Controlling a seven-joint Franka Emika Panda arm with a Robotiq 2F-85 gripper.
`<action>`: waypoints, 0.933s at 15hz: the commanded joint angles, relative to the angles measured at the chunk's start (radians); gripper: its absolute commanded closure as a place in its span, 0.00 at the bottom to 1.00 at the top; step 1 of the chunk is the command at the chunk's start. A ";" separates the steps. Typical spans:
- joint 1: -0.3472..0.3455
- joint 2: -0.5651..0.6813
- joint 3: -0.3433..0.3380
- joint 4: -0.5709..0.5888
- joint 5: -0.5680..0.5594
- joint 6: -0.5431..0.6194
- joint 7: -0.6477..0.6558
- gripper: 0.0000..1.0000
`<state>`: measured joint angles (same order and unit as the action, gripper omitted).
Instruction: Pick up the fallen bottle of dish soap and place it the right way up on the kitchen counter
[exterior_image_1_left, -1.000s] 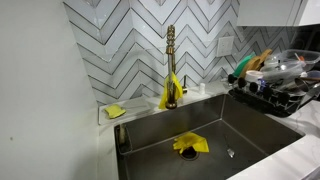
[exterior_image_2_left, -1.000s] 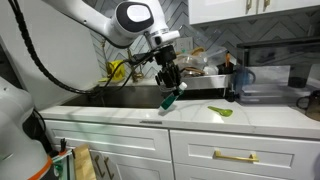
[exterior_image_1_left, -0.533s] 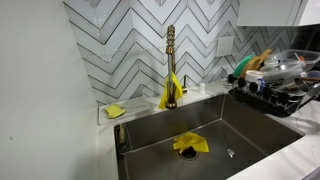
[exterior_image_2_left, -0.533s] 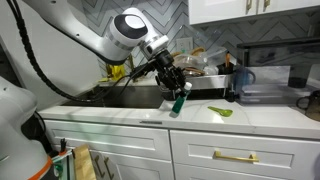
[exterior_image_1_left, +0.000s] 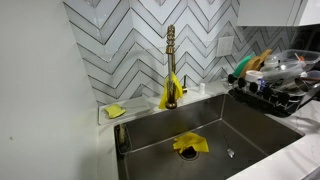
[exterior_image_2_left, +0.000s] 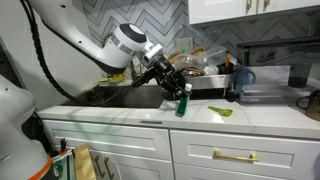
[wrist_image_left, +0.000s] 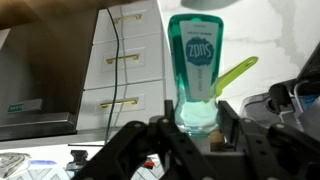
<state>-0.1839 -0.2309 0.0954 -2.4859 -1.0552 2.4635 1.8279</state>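
The dish soap bottle (exterior_image_2_left: 183, 106) is clear teal with a label. It stands nearly upright with its base on or just above the white kitchen counter (exterior_image_2_left: 120, 114), to the right of the sink. My gripper (exterior_image_2_left: 179, 93) is shut on its upper part. In the wrist view the bottle (wrist_image_left: 196, 62) fills the centre between the two black fingers of my gripper (wrist_image_left: 196, 122), with the counter (wrist_image_left: 275, 40) behind it. An exterior view (exterior_image_1_left: 185, 143) shows only the sink; bottle and gripper are out of view there.
A green utensil (exterior_image_2_left: 220, 110) lies on the counter just beyond the bottle, also in the wrist view (wrist_image_left: 237, 71). A loaded dish rack (exterior_image_1_left: 275, 85) stands beside the sink. A brass faucet (exterior_image_1_left: 171, 60) carries a yellow cloth; another yellow cloth (exterior_image_1_left: 189, 144) lies in the basin.
My gripper moved along the counter and lower with the bottle. The bottle swung from tilted to nearly upright. The sink view is unchanged.
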 joint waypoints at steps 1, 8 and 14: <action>0.047 0.051 -0.009 0.022 -0.148 0.005 0.154 0.78; 0.120 0.138 -0.030 0.060 -0.300 0.001 0.267 0.78; 0.138 0.138 -0.061 0.080 -0.276 0.036 0.197 0.14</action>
<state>-0.0653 -0.0938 0.0712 -2.4104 -1.3442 2.4640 2.0579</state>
